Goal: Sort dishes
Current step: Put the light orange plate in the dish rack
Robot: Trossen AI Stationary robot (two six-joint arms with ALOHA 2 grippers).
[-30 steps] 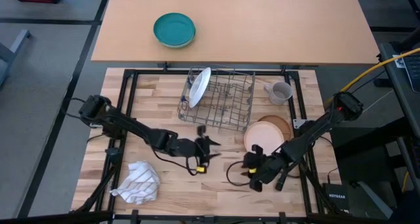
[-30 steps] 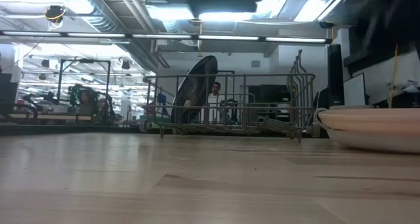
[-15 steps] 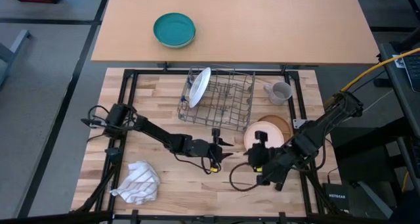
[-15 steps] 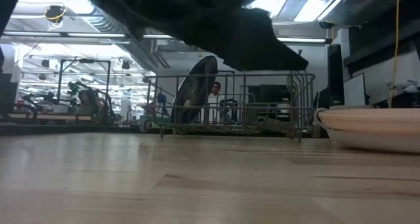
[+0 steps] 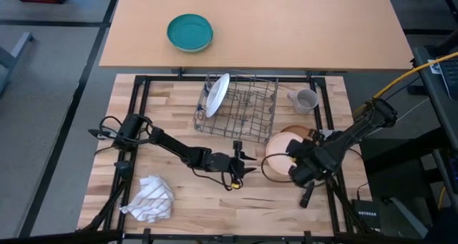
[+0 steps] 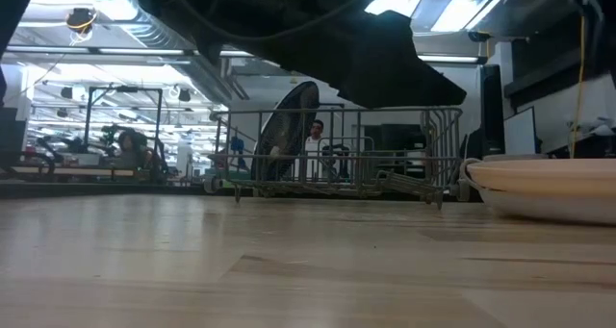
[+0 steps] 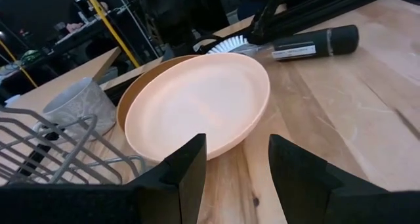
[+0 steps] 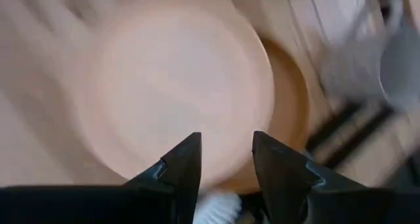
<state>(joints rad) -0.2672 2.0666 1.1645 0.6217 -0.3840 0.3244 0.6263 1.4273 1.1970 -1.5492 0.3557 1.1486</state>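
High view: a wire rack (image 5: 240, 104) holding one white plate (image 5: 217, 94) on edge stands mid-tabletop (image 5: 164, 115), with one grey mug (image 5: 306, 100) beside it, one striped cloth (image 5: 152, 198) at the near left, and one teal bowl (image 5: 190, 32) on the far table. Both end effectors are open and empty: the left end effector (image 5: 245, 162) is just beside the peach plate (image 5: 283, 148), which overlaps a tan dish (image 5: 306, 135), and the right end effector (image 5: 292, 152) is over it.

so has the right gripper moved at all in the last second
Yes. In the high view the right gripper has swung from below the peach plate up onto it, toward the mug.
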